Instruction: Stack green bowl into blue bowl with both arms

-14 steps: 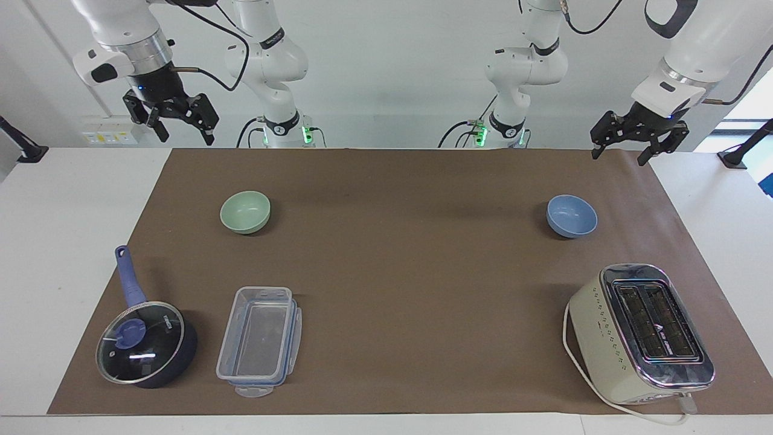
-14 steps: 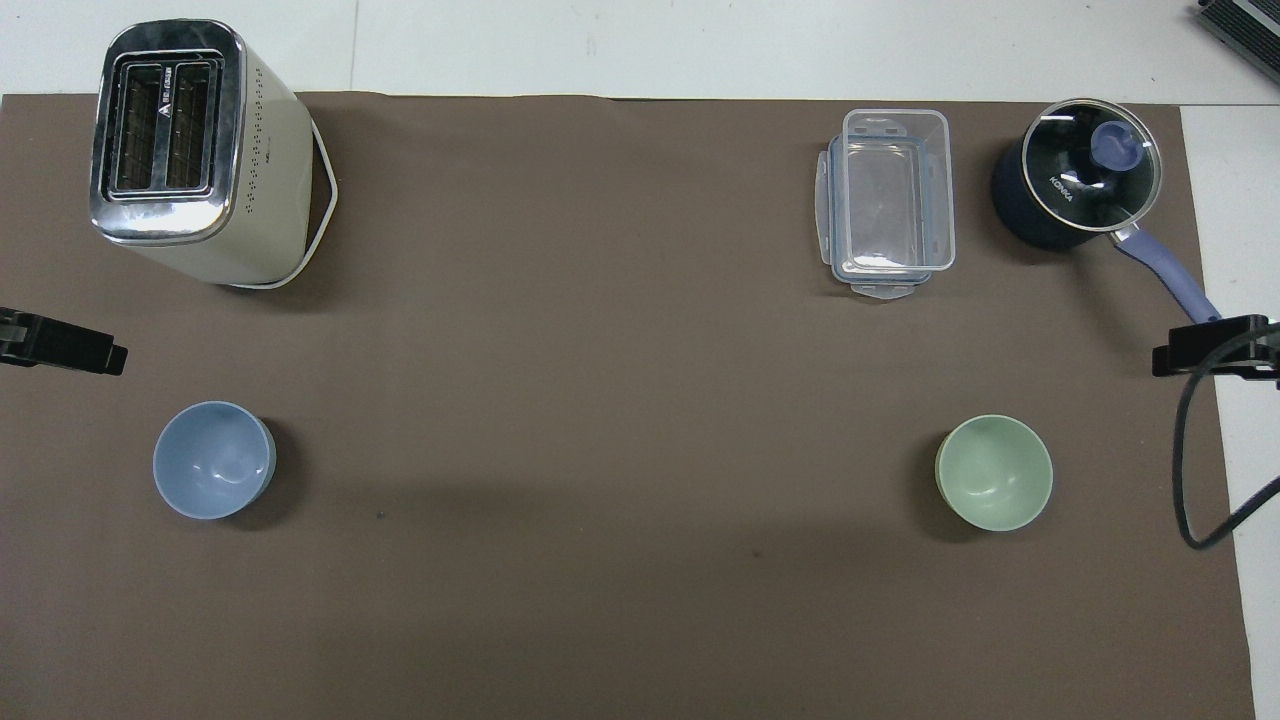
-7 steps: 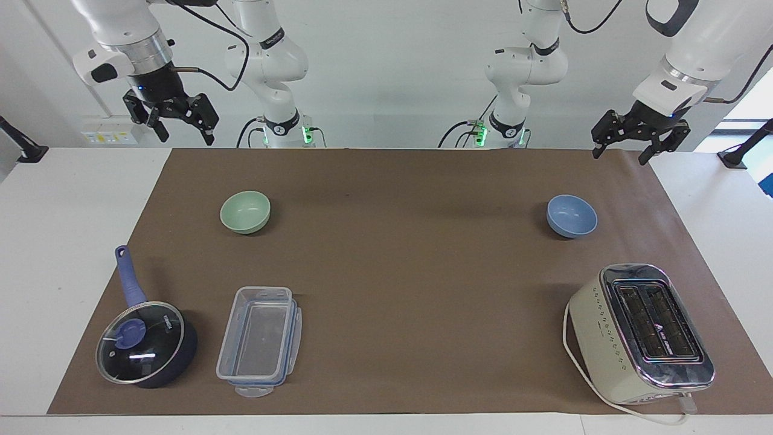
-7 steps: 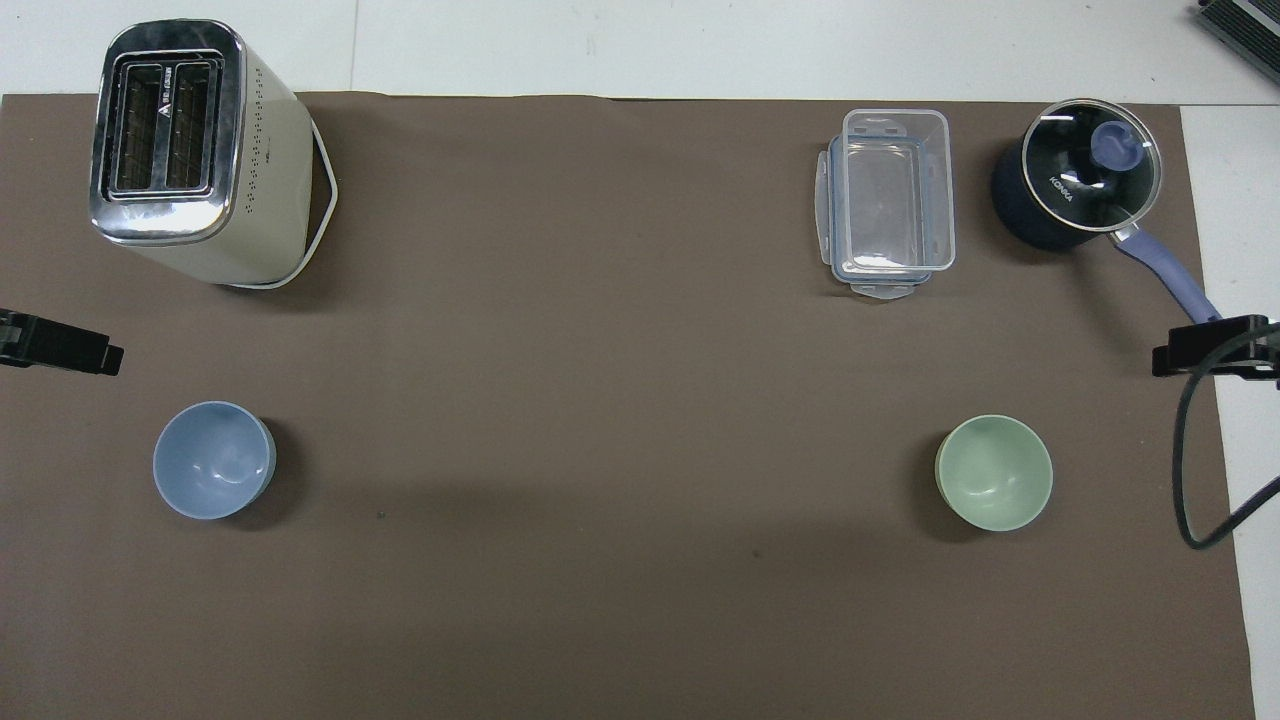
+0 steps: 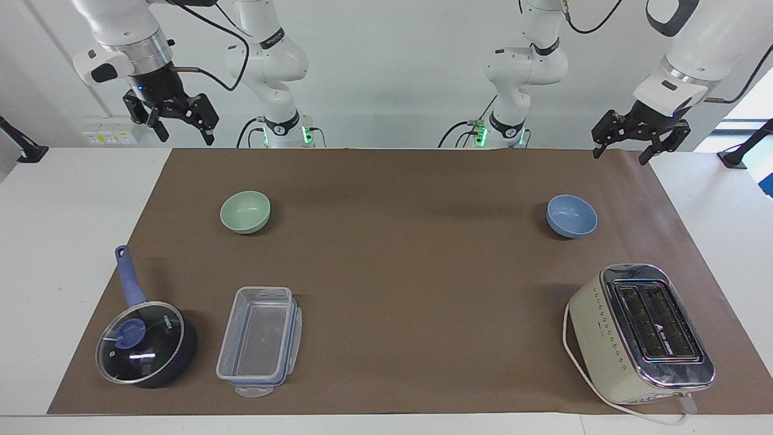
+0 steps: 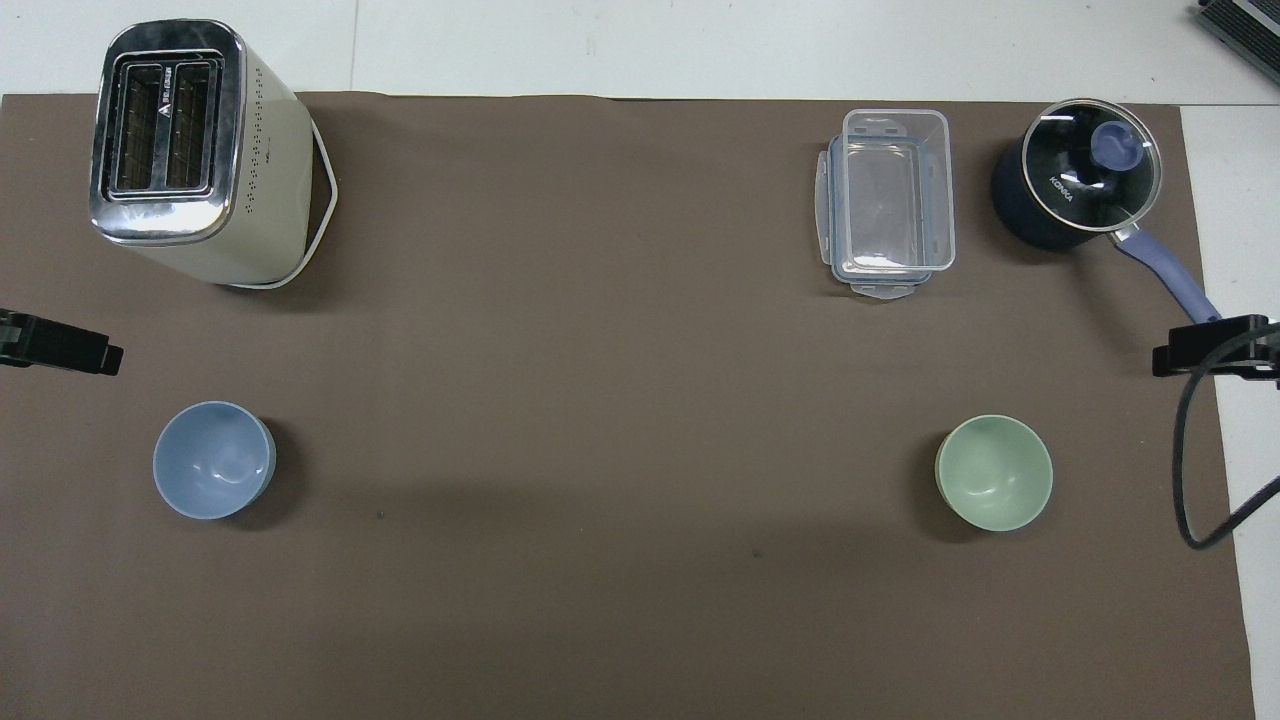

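Note:
The pale mint-green bowl [image 5: 244, 212] [image 6: 993, 472] stands upright on the brown mat toward the right arm's end. The periwinkle-blue bowl [image 5: 571, 215] [image 6: 213, 459] stands upright toward the left arm's end, well apart from the green bowl. Both bowls are empty. My right gripper [image 5: 185, 138] is open and empty, up in the air over the mat's edge at its own end. My left gripper [image 5: 619, 157] is open and empty, up in the air over the mat's edge at its end. Neither gripper touches a bowl.
A cream toaster [image 5: 640, 332] stands farther from the robots than the blue bowl. A clear plastic container [image 5: 259, 341] and a dark blue glass-lidded saucepan [image 5: 145, 344] lie farther from the robots than the green bowl. The brown mat [image 5: 410, 272] covers the white table.
Both grippers have stayed still. The bowls have not moved.

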